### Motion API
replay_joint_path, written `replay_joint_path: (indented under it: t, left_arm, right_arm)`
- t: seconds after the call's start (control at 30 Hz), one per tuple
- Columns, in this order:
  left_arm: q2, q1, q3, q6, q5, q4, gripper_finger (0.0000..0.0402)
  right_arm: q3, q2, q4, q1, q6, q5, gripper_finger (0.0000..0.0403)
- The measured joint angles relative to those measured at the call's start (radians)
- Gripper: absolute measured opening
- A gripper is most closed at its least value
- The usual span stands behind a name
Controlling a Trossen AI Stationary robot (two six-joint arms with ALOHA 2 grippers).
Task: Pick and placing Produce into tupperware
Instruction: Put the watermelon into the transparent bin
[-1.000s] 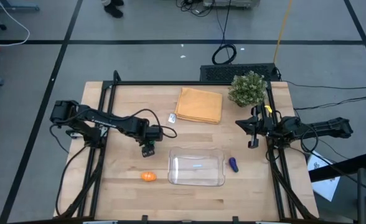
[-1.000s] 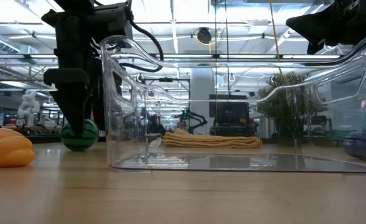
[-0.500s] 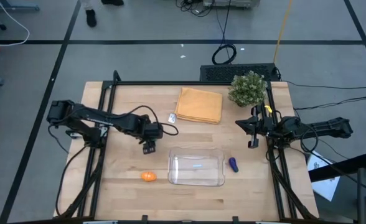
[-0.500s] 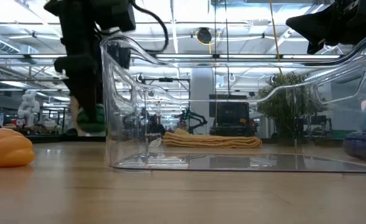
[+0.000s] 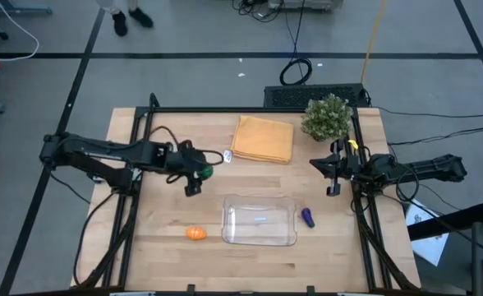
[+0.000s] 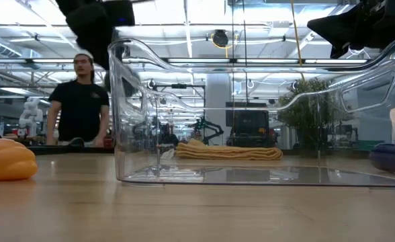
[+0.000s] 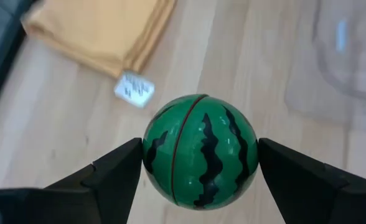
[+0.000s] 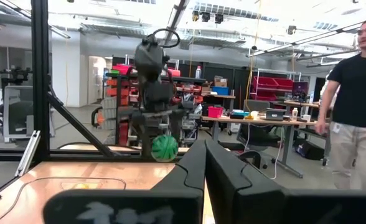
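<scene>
High view: left gripper (image 5: 199,172) clamped on green striped ball (image 5: 204,172), above table (image 5: 167,247), apart from tupperware (image 5: 259,222); orange piece (image 5: 195,233) and eggplant (image 5: 307,217) flanking it; right gripper (image 5: 331,174) waiting, fingers together. Low view: ball probably hidden. Left wrist view: ball (image 7: 200,150) between both fingers (image 7: 117,168).

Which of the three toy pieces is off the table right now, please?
The green striped ball, held in the left gripper; the orange piece and purple eggplant lie on the table.

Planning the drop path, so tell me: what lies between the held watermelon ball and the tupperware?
Only bare table. In the high view the left gripper holds the watermelon ball up-left of the tupperware, with nothing between them.
</scene>
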Motion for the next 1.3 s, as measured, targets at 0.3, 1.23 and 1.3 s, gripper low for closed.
replay_joint_path:
  t: [0.3,1.23,1.3]
  left_arm:
    - [-0.122,-0.006,0.0,0.152,0.023,0.181,0.0307]
    - [-0.471,-0.038,0.0,0.298,-0.008,0.127,0.0307]
    - [-0.499,-0.038,-0.013,0.313,-0.011,0.134,0.0307]
  right_arm:
    - [0.0,0.001,0.001,0.0,0.0,0.0,0.0]
    - [-0.001,0.002,0.001,0.0,0.0,0.0,0.0]
    - [-0.001,0.002,0.001,0.0,0.0,0.0,0.0]
